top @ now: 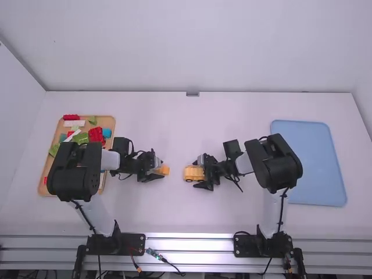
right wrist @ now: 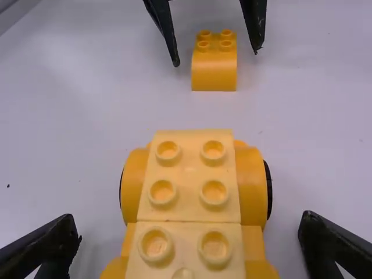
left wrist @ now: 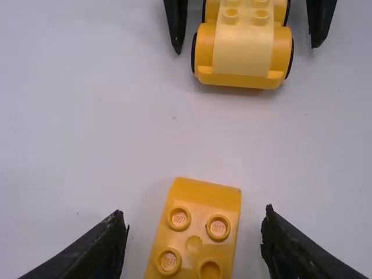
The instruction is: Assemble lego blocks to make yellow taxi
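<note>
My left gripper (top: 154, 168) is low over the table, left of the middle, around an orange-yellow block (top: 164, 170). In the left wrist view my left gripper (left wrist: 192, 232) stands open, the studded block (left wrist: 200, 232) between its fingers with gaps on both sides. Right of it, my right gripper (top: 203, 173) is at the yellow car body (top: 192, 173) with wheels. In the right wrist view my right gripper (right wrist: 189, 229) is open, its fingers apart on either side of the car body (right wrist: 189, 186), which carries pale yellow studded blocks on top.
A wooden tray (top: 108, 122) with red, green, blue and white blocks lies on the left, partly beneath the left arm. A blue tray (top: 311, 163) lies on the right, beyond the right arm. Bare white table (top: 174, 128) separates the two grippers from the back wall.
</note>
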Controlling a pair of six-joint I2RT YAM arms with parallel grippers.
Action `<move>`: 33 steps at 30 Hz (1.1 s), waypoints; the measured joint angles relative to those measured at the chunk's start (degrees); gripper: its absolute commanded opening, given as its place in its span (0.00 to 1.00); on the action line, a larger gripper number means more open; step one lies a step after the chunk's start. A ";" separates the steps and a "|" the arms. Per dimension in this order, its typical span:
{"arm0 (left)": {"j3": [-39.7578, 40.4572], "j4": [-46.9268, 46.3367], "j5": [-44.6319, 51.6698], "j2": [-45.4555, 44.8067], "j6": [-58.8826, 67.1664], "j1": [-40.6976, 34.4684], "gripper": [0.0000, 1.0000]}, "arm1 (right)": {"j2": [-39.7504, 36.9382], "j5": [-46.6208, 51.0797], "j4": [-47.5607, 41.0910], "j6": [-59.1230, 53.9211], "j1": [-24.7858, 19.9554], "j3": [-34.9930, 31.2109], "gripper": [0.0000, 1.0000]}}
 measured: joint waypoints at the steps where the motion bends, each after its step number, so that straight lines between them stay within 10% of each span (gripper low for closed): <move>1: 0.00 -0.02 -0.24 0.00 0.00 -0.02 0.63 | 0.00 -0.07 0.02 0.15 -0.15 0.00 0.99; 14: 0.00 1.16 -1.36 0.00 -1.53 0.66 0.58 | 0.00 -1.07 -0.13 1.36 -1.49 0.00 0.99; 26: 0.04 1.44 0.96 2.14 -1.55 0.63 0.17 | 0.00 -1.07 -0.13 1.42 -1.49 0.00 0.99; 33: 0.02 2.14 1.05 2.16 -1.57 0.66 0.11 | 0.00 -1.07 0.00 1.40 -1.49 0.00 0.99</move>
